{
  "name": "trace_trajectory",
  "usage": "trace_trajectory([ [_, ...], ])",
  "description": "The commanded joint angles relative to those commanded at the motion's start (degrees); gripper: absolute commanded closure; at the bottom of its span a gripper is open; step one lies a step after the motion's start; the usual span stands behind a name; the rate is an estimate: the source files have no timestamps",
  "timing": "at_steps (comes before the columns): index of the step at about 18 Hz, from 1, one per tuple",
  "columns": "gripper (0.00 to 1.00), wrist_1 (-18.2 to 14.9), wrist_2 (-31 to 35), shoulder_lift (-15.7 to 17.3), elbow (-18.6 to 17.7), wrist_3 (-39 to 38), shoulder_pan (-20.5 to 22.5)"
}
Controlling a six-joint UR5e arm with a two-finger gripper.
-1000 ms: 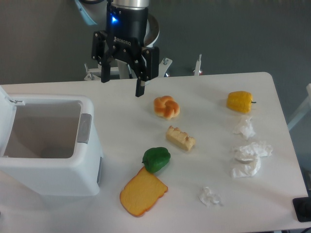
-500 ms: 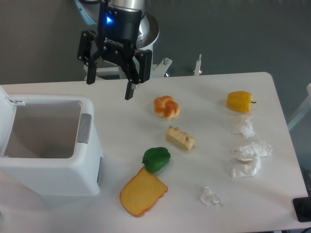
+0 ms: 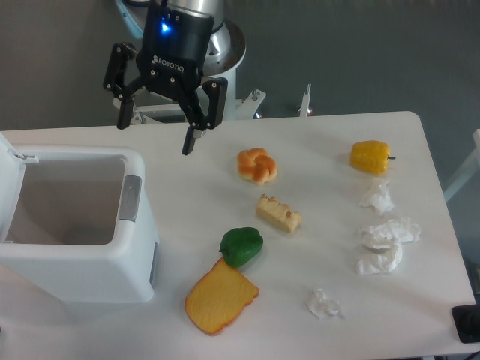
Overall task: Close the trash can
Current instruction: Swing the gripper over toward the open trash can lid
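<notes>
A single fixed camera looks down from high at the front of the white table point(image 3: 315, 142), facing the arm's base and grey back wall

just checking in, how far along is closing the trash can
Nothing looks done: the trash can stands open, its lid swung up at the left edge. In hand: the gripper hovers empty behind the bin, jaws apart. Left: reach the lid and push it down.

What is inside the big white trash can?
The trash can stands open, and the part inside that shows looks empty. Its near wall hides the front of the bottom.
</notes>
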Motion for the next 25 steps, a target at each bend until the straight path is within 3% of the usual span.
trace_trajectory([
  [2, 0.0, 0.2, -6.0, -0.5, 0.4, -4.0, -0.3],
  [12, 0.0, 0.8, -18.9, 0.1, -0.1, -5.7, -3.1],
  [25, 0.0, 0.8, -21.5, 1.2, -0.2, -7.5, -12.7],
])
